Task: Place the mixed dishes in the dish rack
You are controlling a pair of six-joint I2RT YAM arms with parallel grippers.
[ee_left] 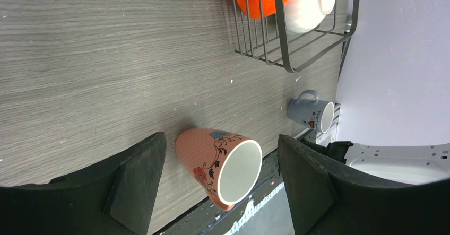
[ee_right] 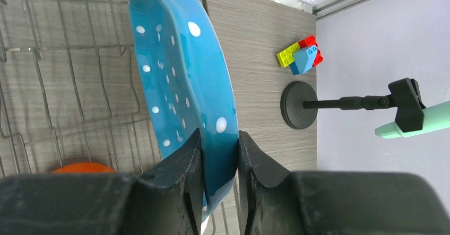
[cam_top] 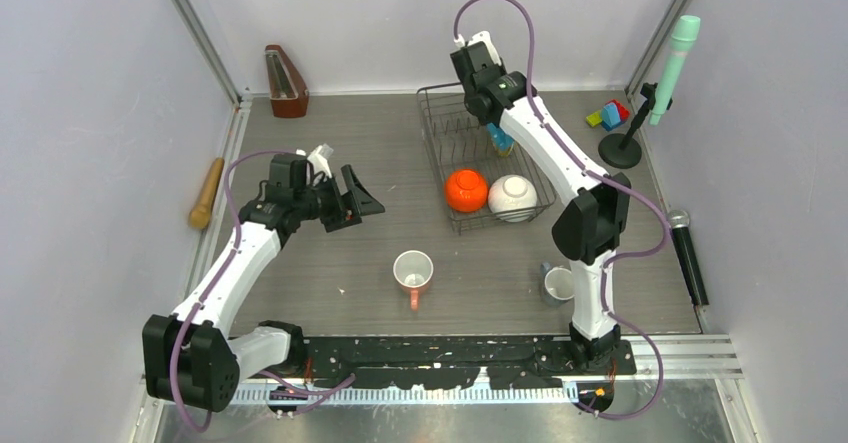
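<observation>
Cannot read the small print on the grey-blue mug [ee_left: 310, 113]. Pinched tight in the right gripper [ee_right: 218, 142]: the rim of the blue white-dotted plate [ee_right: 180, 76], held on edge, long axis running away from the fingers, over the wires of the dish rack [ee_right: 69, 86]. Spread wide and empty above the table: the left gripper [cam_top: 358, 203]. Beyond its fingers, untouched: the pink floral mug [ee_left: 217, 163], upright, handle toward the near edge.

Metronome [cam_top: 286, 83], rolling pin [cam_top: 207, 193], toy blocks [cam_top: 608, 115], mint microphone [cam_top: 677, 61], black microphone [cam_top: 690, 258]
</observation>
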